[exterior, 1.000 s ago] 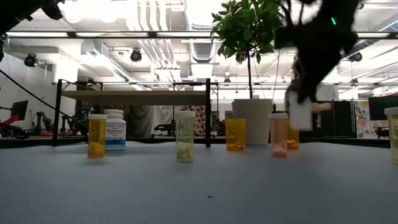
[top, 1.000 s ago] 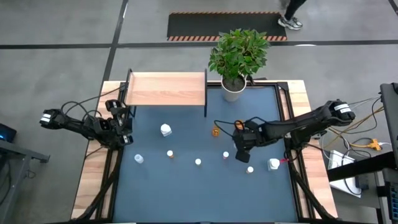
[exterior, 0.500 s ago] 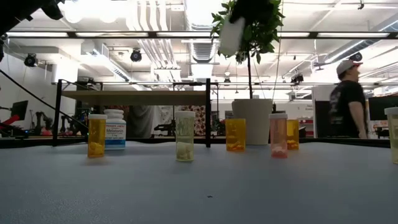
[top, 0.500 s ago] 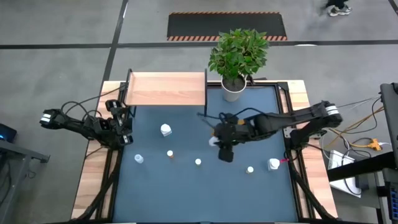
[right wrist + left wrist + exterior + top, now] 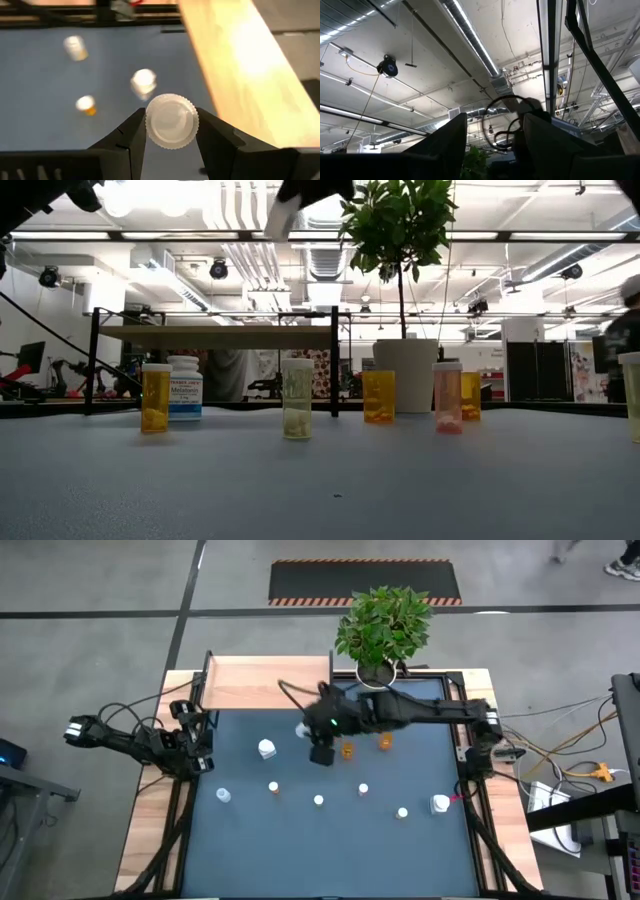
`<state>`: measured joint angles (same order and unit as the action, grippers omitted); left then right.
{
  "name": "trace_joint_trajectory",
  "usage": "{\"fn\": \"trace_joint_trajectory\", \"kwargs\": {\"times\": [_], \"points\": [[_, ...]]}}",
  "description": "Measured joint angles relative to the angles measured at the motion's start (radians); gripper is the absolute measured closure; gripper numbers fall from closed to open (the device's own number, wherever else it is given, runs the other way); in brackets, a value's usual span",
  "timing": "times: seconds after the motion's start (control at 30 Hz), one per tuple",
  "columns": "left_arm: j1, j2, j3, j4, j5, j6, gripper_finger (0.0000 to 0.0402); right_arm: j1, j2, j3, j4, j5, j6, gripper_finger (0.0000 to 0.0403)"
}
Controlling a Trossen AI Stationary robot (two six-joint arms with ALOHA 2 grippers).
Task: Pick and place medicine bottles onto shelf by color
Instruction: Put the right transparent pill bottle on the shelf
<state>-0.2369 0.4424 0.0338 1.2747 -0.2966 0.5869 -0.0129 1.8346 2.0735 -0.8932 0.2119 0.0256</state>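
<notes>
The right hand pinches a white-capped bottle between its fingers, held in the air just beside the shelf; only the ribbed cap shows, the body hidden beneath. In the low view the bottle hangs near the top edge. Blurred bottles stand on the blue bench below. The left hand waits at the bench's left edge, fingers spread on nothing.

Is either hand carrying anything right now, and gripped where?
The right hand grips a white-capped medicine bottle by its ribbed cap. The left hand holds nothing.
</notes>
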Motion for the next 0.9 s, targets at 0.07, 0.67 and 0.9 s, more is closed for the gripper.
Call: {"fn": "trace_joint_trajectory", "kwargs": {"times": [0.07, 0.67, 0.9], "points": [[0.000, 0.000, 0.000, 0.000, 0.000, 0.000, 0.0222, -0.038, 0.053, 0.056, -0.029, 0.000, 0.006, 0.0262], [0.000, 0.000, 0.000, 0.000, 0.000, 0.000, 0.0222, -0.214, 0.295, 0.282, -0.280, 0.061, 0.061, 0.0262], [0.000, 0.000, 0.000, 0.000, 0.000, 0.000, 0.0222, -0.222, 0.290, 0.281, -0.277, 0.060, 0.063, 0.0244]]}}
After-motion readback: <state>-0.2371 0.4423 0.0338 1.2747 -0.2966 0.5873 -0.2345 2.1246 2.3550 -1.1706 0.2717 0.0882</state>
